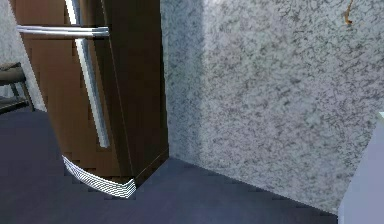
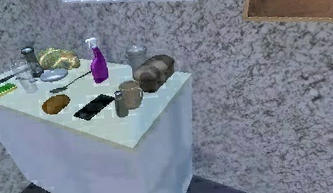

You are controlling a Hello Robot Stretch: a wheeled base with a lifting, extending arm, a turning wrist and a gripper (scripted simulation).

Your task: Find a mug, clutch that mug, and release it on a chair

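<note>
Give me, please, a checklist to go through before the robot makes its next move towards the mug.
1. Mug found: ok. A brownish mug stands near the front edge of the white table.
2. Mug upright: ok.
3. Free room around the mug: not ok. A bread loaf stands close behind it, and a dark flat object lies beside it.
4. Path ahead free: not ok. A brown fridge and a speckled wall stand close in the forward view.
5. Chair located: cannot tell. There is a dark seat-like shape at the forward view's left edge.
</note>
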